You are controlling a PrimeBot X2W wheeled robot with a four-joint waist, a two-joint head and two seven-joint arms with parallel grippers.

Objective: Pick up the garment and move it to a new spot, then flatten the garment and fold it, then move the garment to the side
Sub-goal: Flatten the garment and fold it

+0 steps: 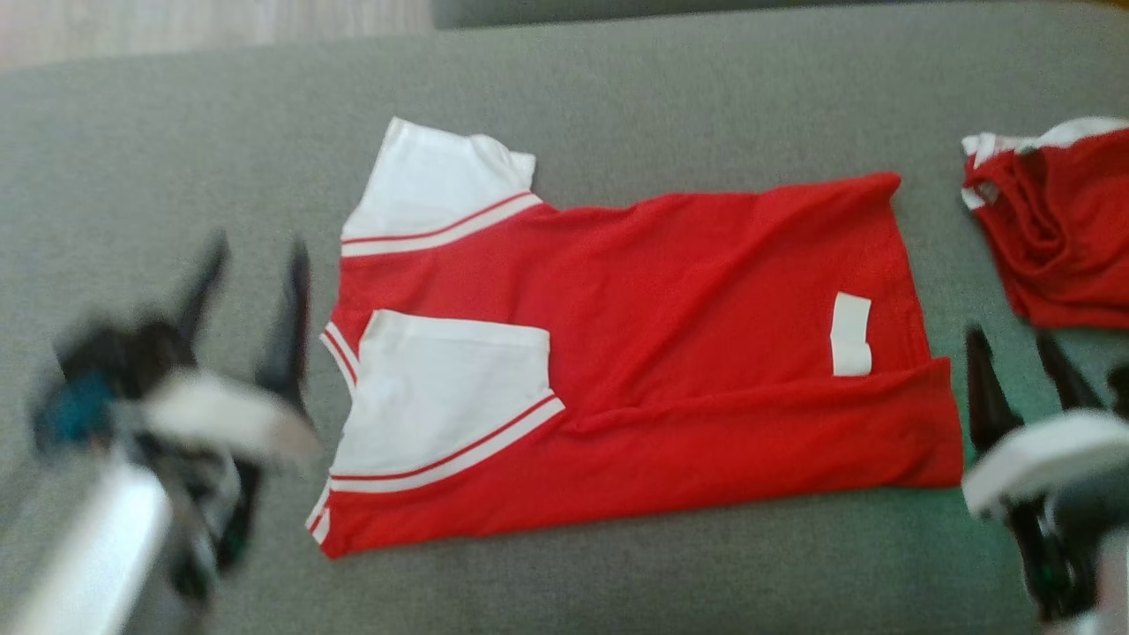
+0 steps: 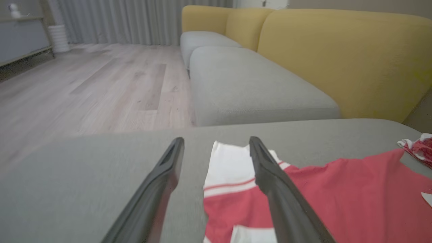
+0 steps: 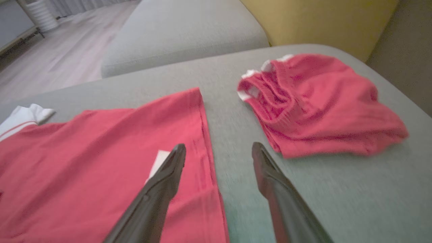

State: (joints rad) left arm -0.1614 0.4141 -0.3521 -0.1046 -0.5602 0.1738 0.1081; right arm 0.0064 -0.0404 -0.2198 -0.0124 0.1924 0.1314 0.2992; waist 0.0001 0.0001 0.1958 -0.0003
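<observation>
On grey cushion (image 1: pixel 617 88): red garment (image 1: pixel 670 353), near edge folded. My left claw (image 1: pixel 257 247), my right claw (image 1: pixel 1010 339): both apart, empty. Risk: right claw snags crumpled heap (image 1: pixel 1058 238) at right if drifting.

crumpled red-and-white cloth (image 1: pixel 1058 229): 3 o'clock, head view, lying on grey cushion (image 1: pixel 617 88) | yellow sofa back (image 2: pixel 337 57): 2 o'clock, left wrist view | wood floor (image 2: pixel 84 84): 10 o'clock | grey curtain (image 2: pixel 118 20): 11 o'clock
</observation>
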